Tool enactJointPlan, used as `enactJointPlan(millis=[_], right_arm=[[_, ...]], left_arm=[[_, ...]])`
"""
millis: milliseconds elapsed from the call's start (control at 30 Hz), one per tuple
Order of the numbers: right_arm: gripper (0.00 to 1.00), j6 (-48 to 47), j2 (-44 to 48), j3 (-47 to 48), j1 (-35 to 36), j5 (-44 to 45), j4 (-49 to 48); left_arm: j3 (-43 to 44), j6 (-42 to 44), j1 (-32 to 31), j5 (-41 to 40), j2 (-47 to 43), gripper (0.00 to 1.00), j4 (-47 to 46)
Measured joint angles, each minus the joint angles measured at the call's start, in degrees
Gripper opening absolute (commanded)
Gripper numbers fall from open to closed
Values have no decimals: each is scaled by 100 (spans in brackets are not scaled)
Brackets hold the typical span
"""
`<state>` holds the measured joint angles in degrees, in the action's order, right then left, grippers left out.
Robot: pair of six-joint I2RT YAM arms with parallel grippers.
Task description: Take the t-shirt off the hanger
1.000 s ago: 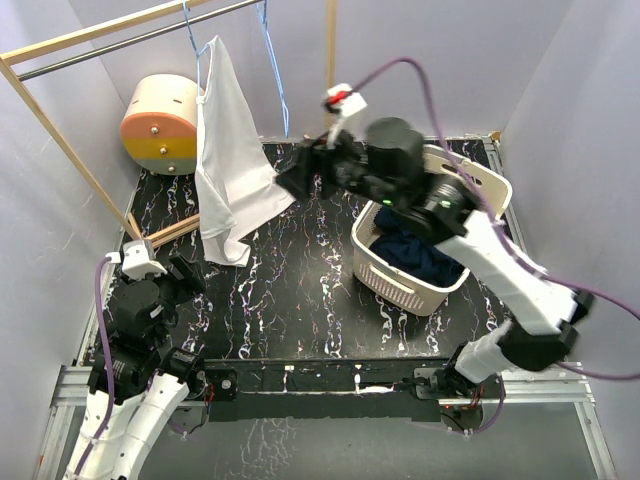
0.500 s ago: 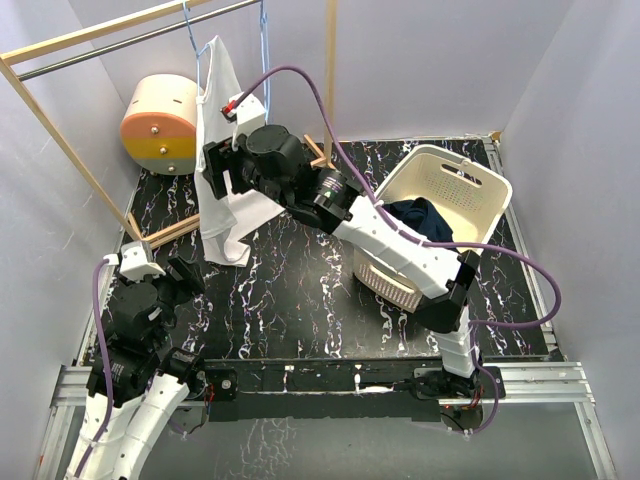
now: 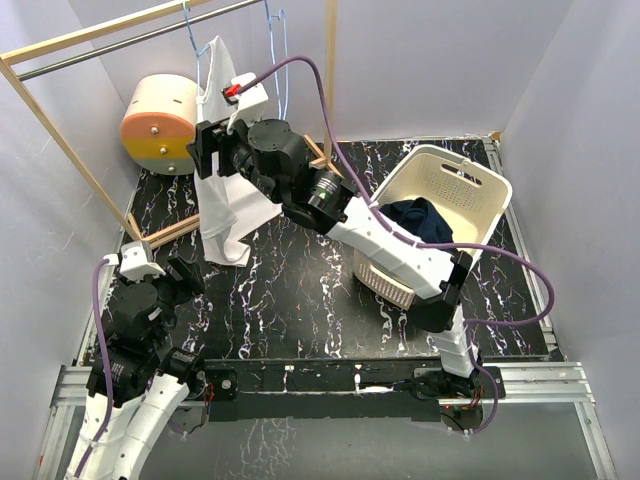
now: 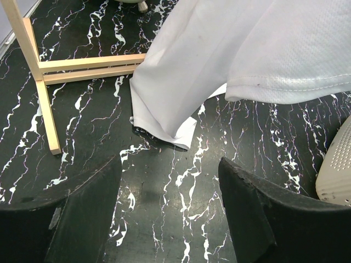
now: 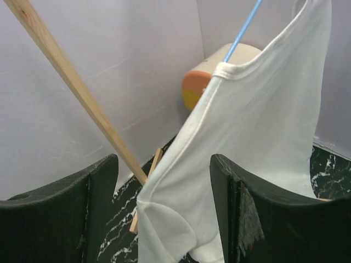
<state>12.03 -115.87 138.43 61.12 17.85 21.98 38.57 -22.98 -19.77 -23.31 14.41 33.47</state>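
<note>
Top external view puts our right gripper point(image 3: 207, 150) high and far out, close beside the hanging t-shirt point(image 3: 228, 205). The blue wire hanger point(image 3: 186, 22) hooks over the rail point(image 3: 120, 40) above it, and from here we cannot tell how wide the gripper stands or whether it touches the cloth. Our left gripper point(image 3: 182, 275) waits low, with the shirt's trailing hem ahead of it on the table point(image 3: 300, 290). Left wrist view shows its fingers point(image 4: 82, 213) wide apart and holding nothing; ahead of them the hem lies folded on black, white-veined marble, and a pale wooden frame point(image 4: 46, 104) foot sits ahead to their left. Right wrist view shows that gripper's fingers point(image 5: 60, 213) spread as well, with nothing clamped. The thin white knit hangs just ahead, limp and softly creased, and its stitched collar rides on the slim blue wire above. We judge the step in hand to be taking a first hold. We should close on a doubled fold up near the shoulder, not on the loose lower cloth. From there we should lift the collar up and sideways off the hanger's end. A downward tug would likely stretch the knit and swing the smooth wire along the rail.
</note>
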Motion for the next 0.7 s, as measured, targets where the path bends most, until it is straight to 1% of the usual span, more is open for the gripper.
enactJointPlan(millis=[133, 267, 367, 500, 600, 700], right_arm=[[68, 0, -306, 304, 11, 114, -184], [66, -26, -610, 328, 11, 348, -273], [59, -111, -822, 328, 11, 544, -275], [51, -286, -887, 295, 11, 975, -280], [48, -435, -756, 55, -2, 1276, -431], [45, -483, -638, -94, -87, 1351, -431]], left_arm=[[0, 0, 0, 0, -2, 69, 0], [0, 0, 0, 0, 0, 69, 0], [0, 0, 0, 0, 0, 69, 0], [0, 0, 0, 0, -2, 69, 0], [0, 0, 0, 0, -2, 69, 0], [-2, 0, 0, 0, -2, 69, 0]])
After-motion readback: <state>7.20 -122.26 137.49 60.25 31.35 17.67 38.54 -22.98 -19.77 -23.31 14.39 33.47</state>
